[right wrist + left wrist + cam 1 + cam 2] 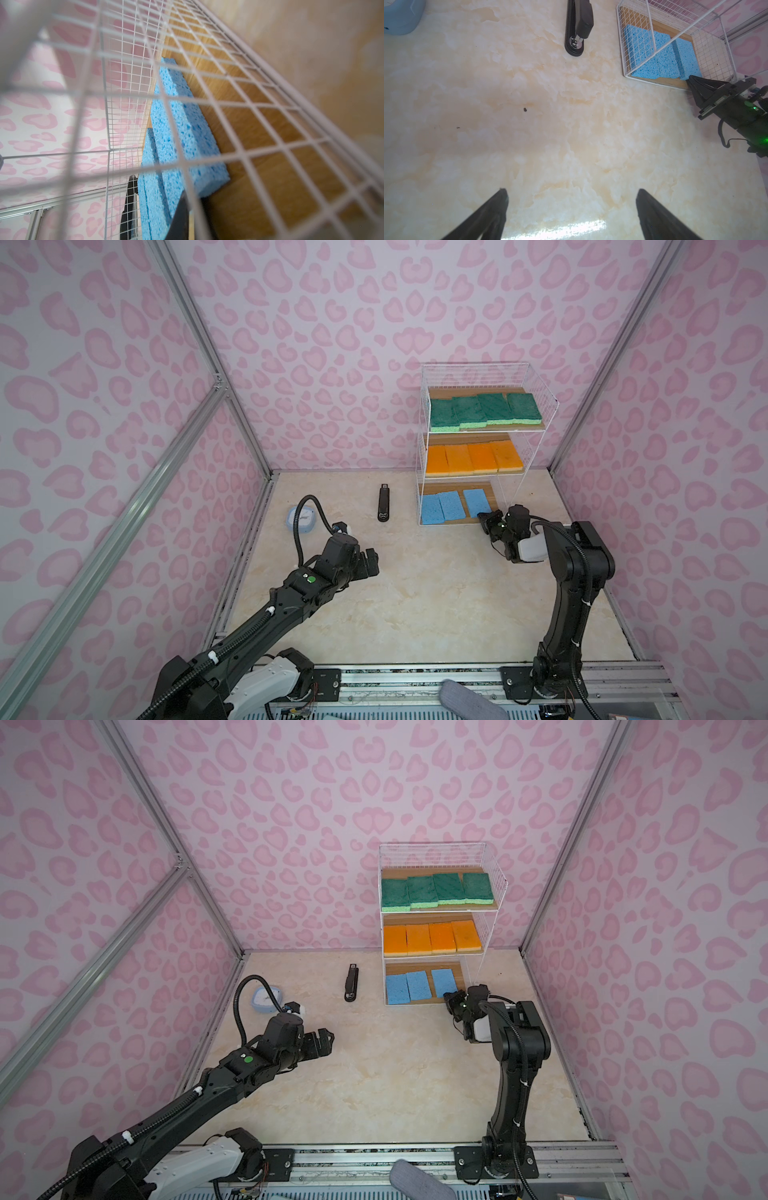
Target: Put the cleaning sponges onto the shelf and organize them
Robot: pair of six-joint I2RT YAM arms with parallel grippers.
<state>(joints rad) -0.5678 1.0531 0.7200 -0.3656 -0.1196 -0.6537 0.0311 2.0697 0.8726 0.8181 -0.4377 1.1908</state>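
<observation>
Sponge, blue, rightmost on btm board of shelf, sits right at tips of R jaws, shut on its front corner. L jaws wide over table, well apart.

blue sponges inside wire shelf

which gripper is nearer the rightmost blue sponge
Right. The right gripper is at the front edge of the rightmost blue sponge; the left gripper hangs over the table, far off.
</observation>
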